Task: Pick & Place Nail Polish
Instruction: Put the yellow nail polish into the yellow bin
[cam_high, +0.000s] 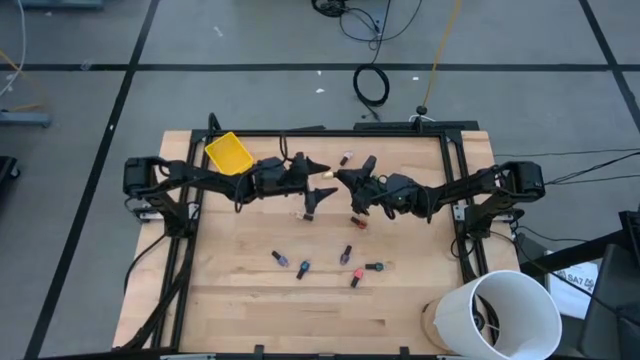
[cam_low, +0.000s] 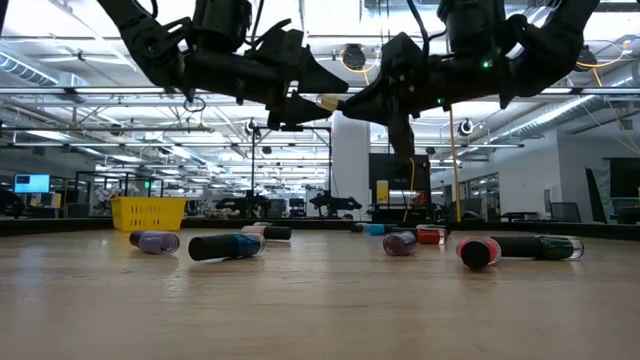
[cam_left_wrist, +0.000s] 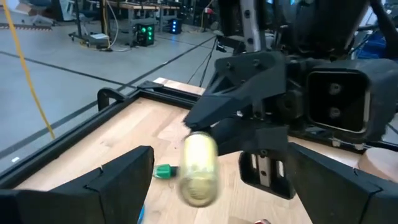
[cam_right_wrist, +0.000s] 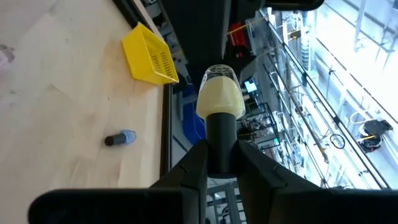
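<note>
One pale cream glass nail polish bottle with a dark cap, pinched by its cap in the right hand above mid-table, faces the wide-open left hand; risk: slipping from that narrow hold during handover, dropping to the wooden table.

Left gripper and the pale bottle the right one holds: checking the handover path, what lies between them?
Nothing: in the left wrist view the open left gripper faces the pale nail polish bottle in the right gripper across air.
</note>
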